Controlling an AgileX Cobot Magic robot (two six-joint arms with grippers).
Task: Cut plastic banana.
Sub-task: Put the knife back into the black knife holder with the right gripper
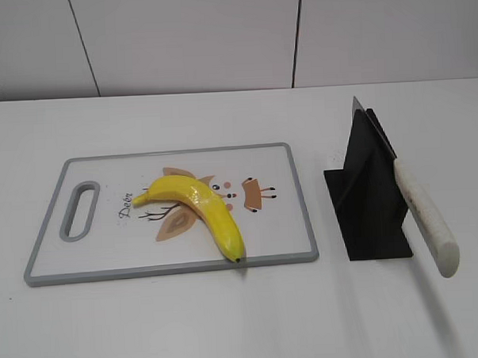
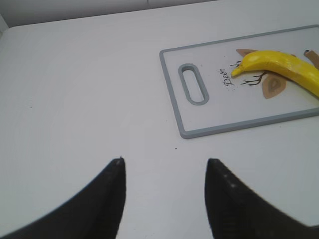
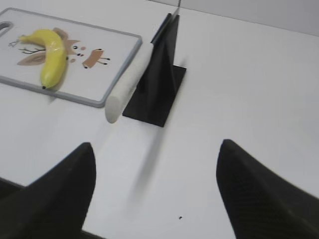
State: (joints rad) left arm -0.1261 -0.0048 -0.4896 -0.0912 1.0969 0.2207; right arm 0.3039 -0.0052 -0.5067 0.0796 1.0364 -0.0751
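Note:
The plastic banana [image 1: 201, 212], glossy yellow and whole, lies on a white cutting board [image 1: 76, 265] with a grey rim and a deer print. It also shows in the left wrist view [image 2: 284, 67] and the right wrist view [image 3: 52, 57]. A knife with a white handle [image 1: 427, 218] rests slanted in a black stand [image 1: 371, 205], right of the board. My left gripper [image 2: 164, 162] is open and empty over bare table, in front of the board's left end. My right gripper [image 3: 157, 149] is open and empty, in front of the knife stand [image 3: 157, 89]. Neither gripper shows in the exterior view.
The cutting board has a handle slot [image 1: 80, 210] at its left end. The table is white, with a white panelled wall [image 1: 217, 37] behind it.

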